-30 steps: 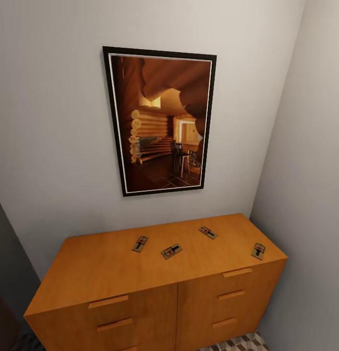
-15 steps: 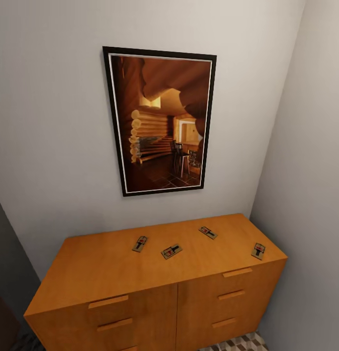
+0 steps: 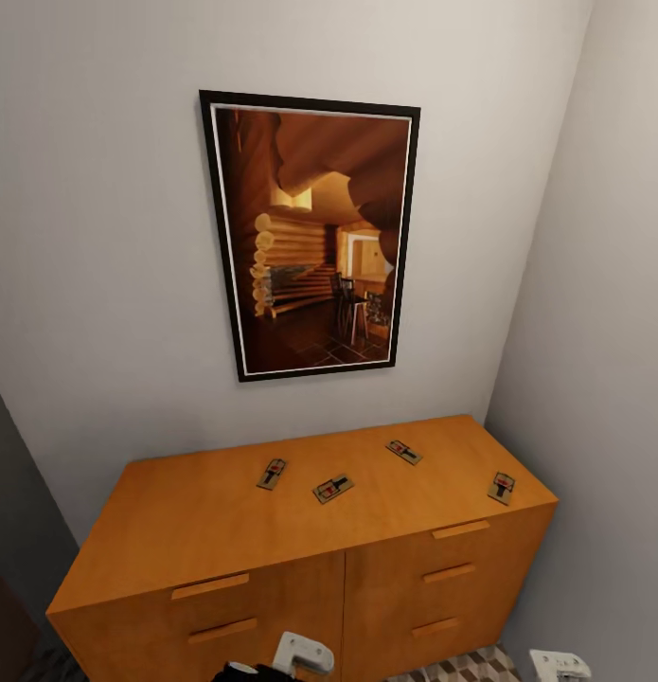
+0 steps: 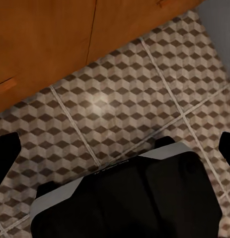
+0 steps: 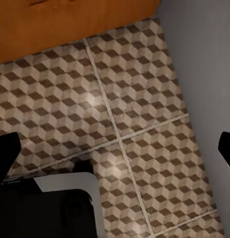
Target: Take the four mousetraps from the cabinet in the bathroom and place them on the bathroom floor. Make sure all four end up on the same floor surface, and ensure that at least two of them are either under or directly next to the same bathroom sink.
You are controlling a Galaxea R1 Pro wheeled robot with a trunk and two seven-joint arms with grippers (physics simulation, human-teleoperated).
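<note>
The scene is viewed by the head camera from above and in front of the cabinet [image 3: 300,530], tilted down at its top, with the framed picture [image 3: 314,237] on the wall [image 3: 101,237] behind. The left wrist camera is aimed almost straight down at the bathroom floor [image 4: 119,99], close to it, with the cabinet's front along 1 edge. The right wrist camera is likewise pointed down at the floor, beside a grey wall [image 5: 204,74]. The tiles and cabinet front are shared by all 3 views.
</note>
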